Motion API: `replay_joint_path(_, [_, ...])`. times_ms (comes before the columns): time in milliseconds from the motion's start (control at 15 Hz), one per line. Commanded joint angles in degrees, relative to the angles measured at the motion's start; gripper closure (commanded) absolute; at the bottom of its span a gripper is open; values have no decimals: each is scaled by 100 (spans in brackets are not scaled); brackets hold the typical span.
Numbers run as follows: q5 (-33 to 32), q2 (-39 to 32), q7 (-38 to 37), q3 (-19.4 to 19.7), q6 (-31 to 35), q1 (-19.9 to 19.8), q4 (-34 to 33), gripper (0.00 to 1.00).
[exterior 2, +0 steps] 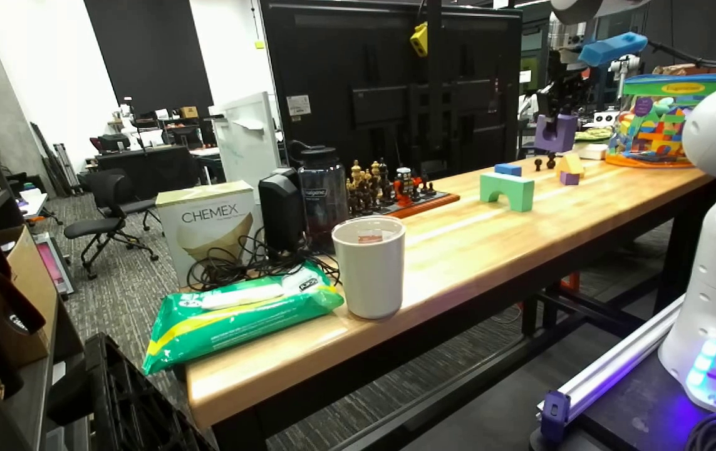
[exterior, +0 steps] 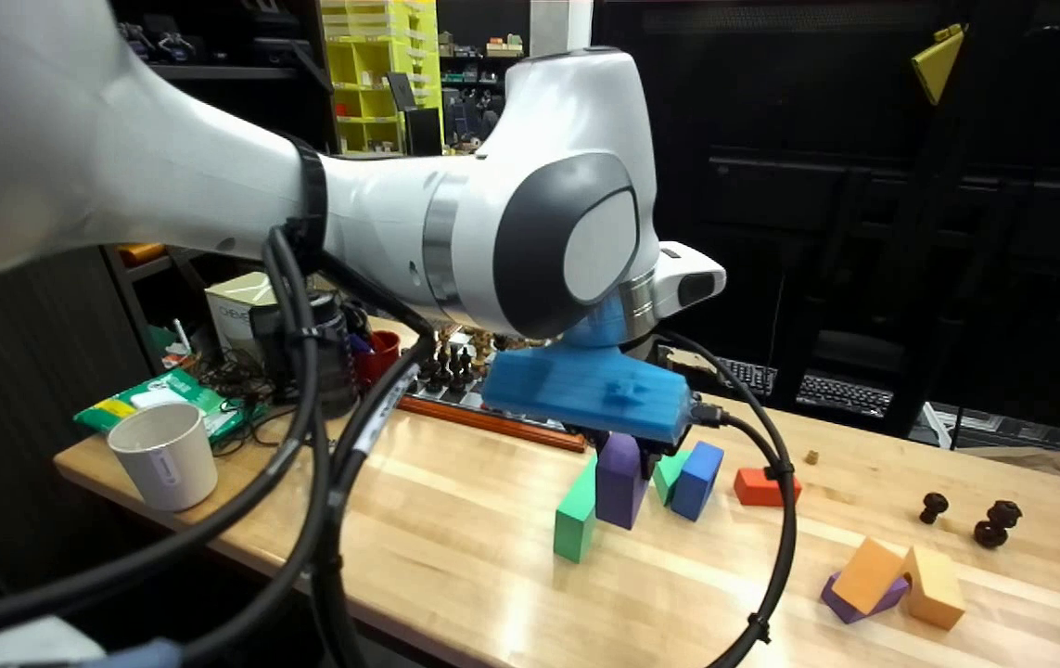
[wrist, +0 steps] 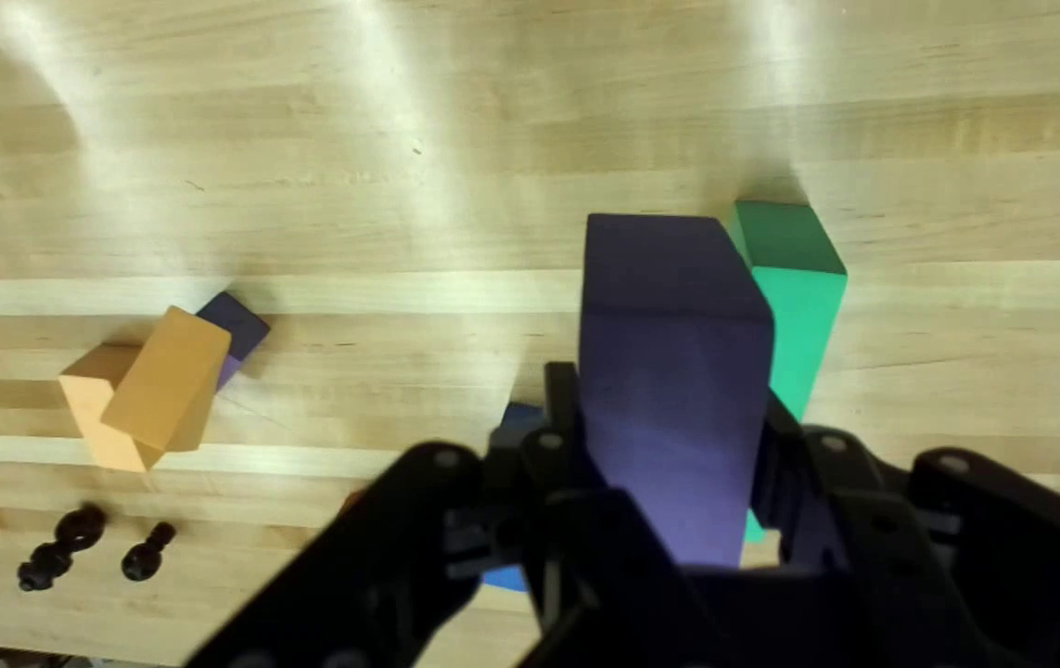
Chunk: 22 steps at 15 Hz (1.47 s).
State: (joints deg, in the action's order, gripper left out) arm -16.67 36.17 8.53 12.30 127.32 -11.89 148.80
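Purple arch [wrist: 670, 399] held, CHEMEX box [exterior 2: 207, 228], Nalgene bottle [exterior 2: 322, 203]

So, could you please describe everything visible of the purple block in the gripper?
The purple block is plain-coloured, with flat faces and straight edges; its matte surface looks like foam or painted wood. The gripper clamps it between dark fingers, above the wooden table. In an exterior view, the block shows a curved gap at its top, perhaps a cutout or a covering finger. Only the gripper visibly touches it.
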Motion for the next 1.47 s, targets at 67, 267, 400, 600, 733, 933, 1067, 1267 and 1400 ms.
replay_joint_path(67, [322, 24, 647, 246, 15, 137, 33, 84])
replay_joint_path(267, [488, 54, 606, 180, 3, 167, 88, 84])
replay_joint_path(400, [553, 82, 437, 73, 72, 180, 142, 84])
replay_joint_path(600, [570, 30, 55, -138, 265, 178, 164, 84])
replay_joint_path(733, [577, -36, -159, -257, 343, 194, 158, 84])
replay_joint_path(933, [578, -233, -391, -393, 429, 220, 92, 84])
replay_joint_path(1067, [575, -465, -482, -445, 475, 237, 4, 84])
replay_joint_path(1267, [572, -775, -593, -493, 521, 229, -80, 84])
replay_joint_path(1400, [570, -973, -616, -489, 525, 221, -156, 84])
